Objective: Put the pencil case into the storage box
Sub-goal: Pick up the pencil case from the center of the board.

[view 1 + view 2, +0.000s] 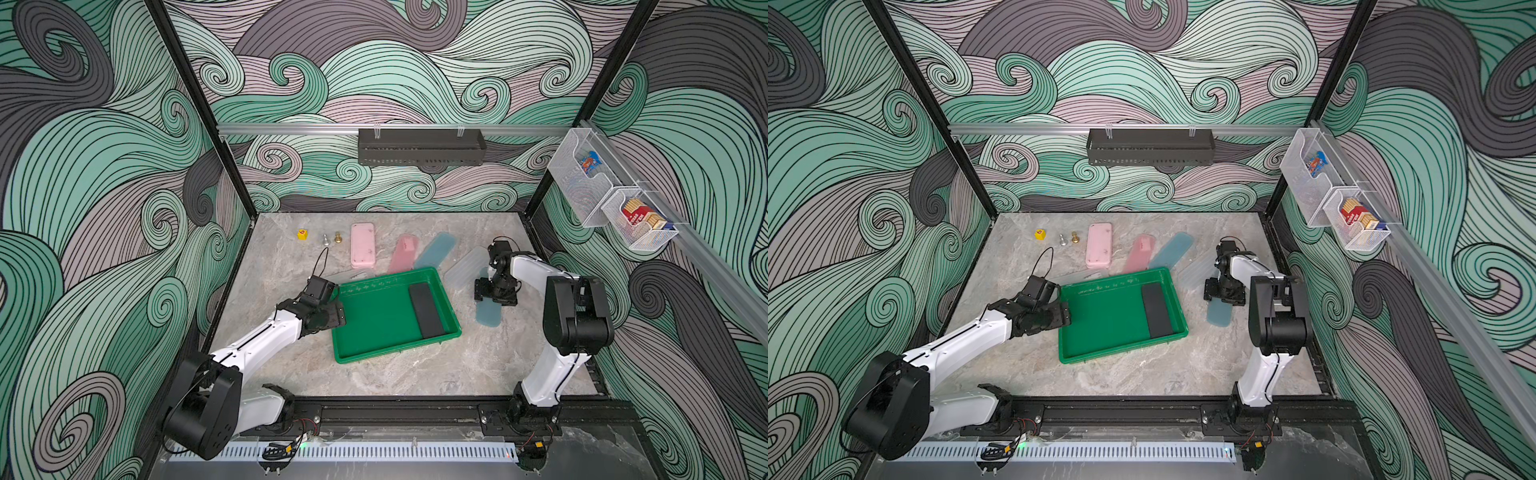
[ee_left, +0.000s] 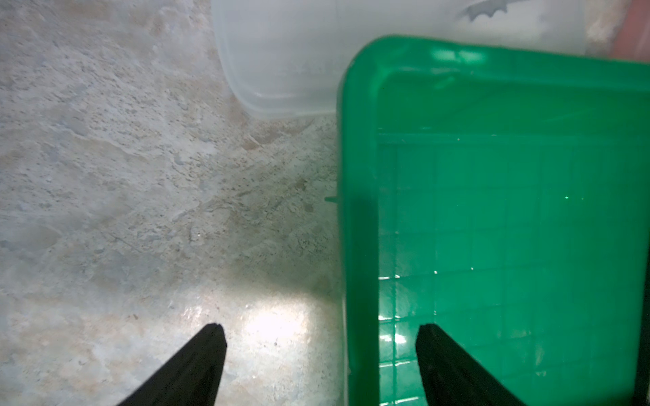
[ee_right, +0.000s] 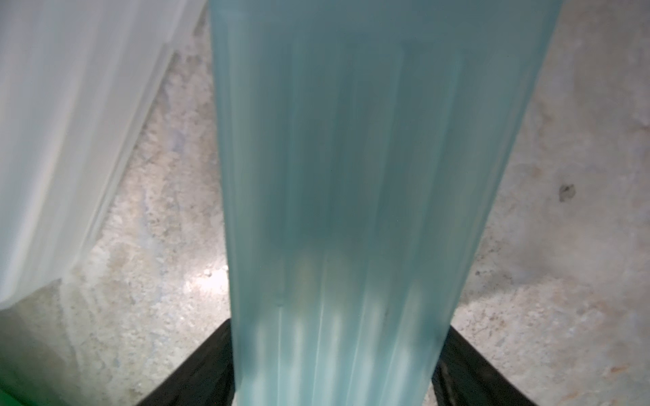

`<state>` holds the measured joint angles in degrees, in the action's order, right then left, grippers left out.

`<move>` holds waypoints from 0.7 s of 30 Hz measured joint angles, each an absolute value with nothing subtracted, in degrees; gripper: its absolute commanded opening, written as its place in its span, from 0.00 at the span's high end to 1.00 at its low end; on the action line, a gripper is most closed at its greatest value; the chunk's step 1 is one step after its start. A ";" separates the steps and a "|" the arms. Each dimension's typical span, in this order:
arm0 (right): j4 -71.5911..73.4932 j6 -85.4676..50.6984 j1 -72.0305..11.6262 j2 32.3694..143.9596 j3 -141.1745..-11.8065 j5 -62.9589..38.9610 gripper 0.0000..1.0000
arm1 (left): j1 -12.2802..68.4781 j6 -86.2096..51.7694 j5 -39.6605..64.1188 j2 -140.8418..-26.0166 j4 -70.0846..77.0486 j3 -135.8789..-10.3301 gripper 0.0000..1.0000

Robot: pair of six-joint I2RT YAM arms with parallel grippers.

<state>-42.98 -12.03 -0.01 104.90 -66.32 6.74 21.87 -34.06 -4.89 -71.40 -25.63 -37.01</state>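
The green storage box (image 1: pixel 374 320) (image 1: pixel 1104 320) sits mid-table, with a black pencil case (image 1: pixel 425 311) (image 1: pixel 1157 309) lying along its right wall. Right of the box, a translucent blue pencil case (image 1: pixel 487 318) (image 1: pixel 1219 314) (image 3: pixel 351 175) lies on the table. My right gripper (image 1: pixel 492 301) (image 3: pixel 339 327) is closing on it, a finger against each long side. My left gripper (image 1: pixel 338 313) (image 2: pixel 320 327) is open and straddles the box's left wall (image 2: pixel 358 246), one finger over the table and one inside the box, touching neither.
Behind the box lie a pink case (image 1: pixel 363 245), a translucent pink one (image 1: pixel 402 253), a translucent blue one (image 1: pixel 436 250) and clear ones (image 1: pixel 465 266) (image 2: pixel 281 52). A yellow die (image 1: pixel 303 234) and two small metal pieces (image 1: pixel 326 239) sit far left. Black shelf (image 1: pixel 422 146) and wire baskets (image 1: pixel 582 183) hang on walls.
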 measured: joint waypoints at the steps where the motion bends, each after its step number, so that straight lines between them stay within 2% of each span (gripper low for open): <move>1: -42.98 -11.94 0.01 104.90 -66.37 6.52 0.32 | 21.87 -34.06 -4.84 -71.40 -25.61 -36.88 0.11; 11: -43.13 -11.68 0.03 102.52 -65.06 5.76 0.36 | 21.85 -34.00 -4.21 -71.42 -25.36 -36.27 0.11; 21: -44.80 -12.05 -1.37 87.15 -64.31 2.85 0.37 | 21.85 -34.00 -4.01 -71.42 -25.12 -36.27 0.11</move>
<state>-44.80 -12.05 -1.37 87.15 -64.31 2.85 21.85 -34.00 -4.01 -71.42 -25.12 -36.27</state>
